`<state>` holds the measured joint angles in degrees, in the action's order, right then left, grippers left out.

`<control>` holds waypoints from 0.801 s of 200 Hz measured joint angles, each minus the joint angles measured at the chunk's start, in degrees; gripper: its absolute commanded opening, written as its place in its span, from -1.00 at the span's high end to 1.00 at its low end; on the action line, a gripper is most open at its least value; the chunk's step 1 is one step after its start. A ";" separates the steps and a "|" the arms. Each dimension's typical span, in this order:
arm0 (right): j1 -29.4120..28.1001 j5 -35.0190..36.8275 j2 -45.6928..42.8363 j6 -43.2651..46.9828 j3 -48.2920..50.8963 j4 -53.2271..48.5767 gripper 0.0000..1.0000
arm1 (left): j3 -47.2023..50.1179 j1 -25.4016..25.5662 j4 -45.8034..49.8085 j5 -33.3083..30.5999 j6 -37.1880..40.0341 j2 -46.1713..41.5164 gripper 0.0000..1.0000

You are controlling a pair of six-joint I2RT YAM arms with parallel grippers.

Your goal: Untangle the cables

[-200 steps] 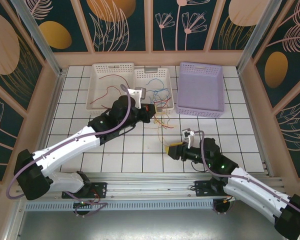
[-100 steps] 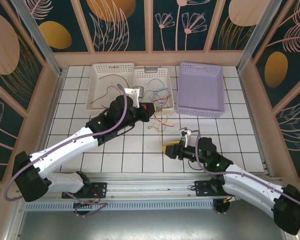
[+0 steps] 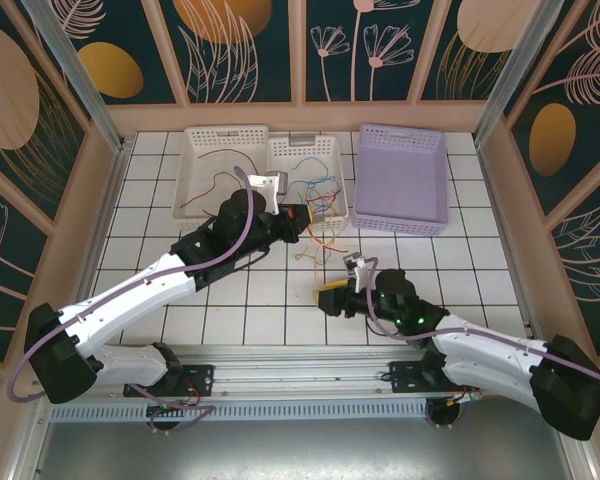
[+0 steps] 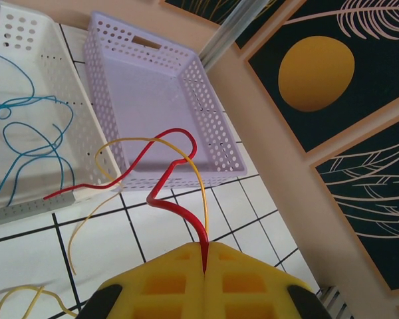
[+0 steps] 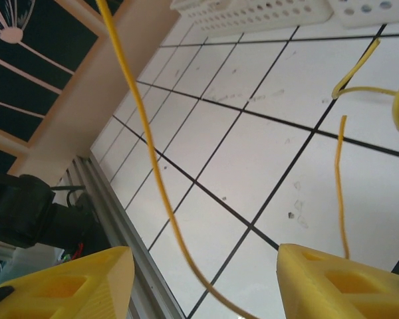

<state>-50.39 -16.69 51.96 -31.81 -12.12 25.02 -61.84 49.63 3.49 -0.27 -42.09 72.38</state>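
Observation:
My left gripper (image 3: 303,215) hovers at the front edge of the white basket (image 3: 225,132), shut on the end of a red cable (image 4: 169,199). That cable loops up in front of the jaws, crossed by a thin yellow cable (image 4: 153,141). More cables (image 3: 320,238) lie tangled on the tiles below it. Blue cables (image 4: 20,133) rest inside the white basket. My right gripper (image 3: 330,297) is low over the tiles, just below the tangle, and open. A yellow cable (image 5: 153,166) hangs down between its fingers (image 5: 60,282), touching neither.
A lilac basket (image 3: 402,215) stands right of the white one, with nothing in it. A red cable (image 3: 215,180) lies in the white basket's left half. The metal rail runs close by the right gripper, and the wooden side wall (image 5: 86,113) is far off to the left.
My right arm has slid left along the tiles, bringing its open fingers under the hanging yellow cable. The left gripper has shifted only slightly and keeps hold of the red cable.

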 measured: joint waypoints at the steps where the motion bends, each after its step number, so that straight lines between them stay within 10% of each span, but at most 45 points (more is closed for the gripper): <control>1: -0.02 0.02 0.09 0.00 0.00 0.04 -0.15 | 0.00 0.00 0.00 0.00 0.00 0.00 1.00; 93: -1.46 1.44 6.38 1.31 -3.41 0.92 1.00 | 0.00 0.00 0.83 0.11 0.94 -0.15 1.00; 160: -1.46 7.82 -2.51 -0.24 -1.99 -7.04 1.00 | -3.28 0.00 6.49 -4.44 7.96 -0.59 1.00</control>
<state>-51.86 -8.86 49.45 -32.05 -14.11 17.98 -65.12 49.63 9.98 -4.71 -34.13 71.79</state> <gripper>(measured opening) 0.046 0.061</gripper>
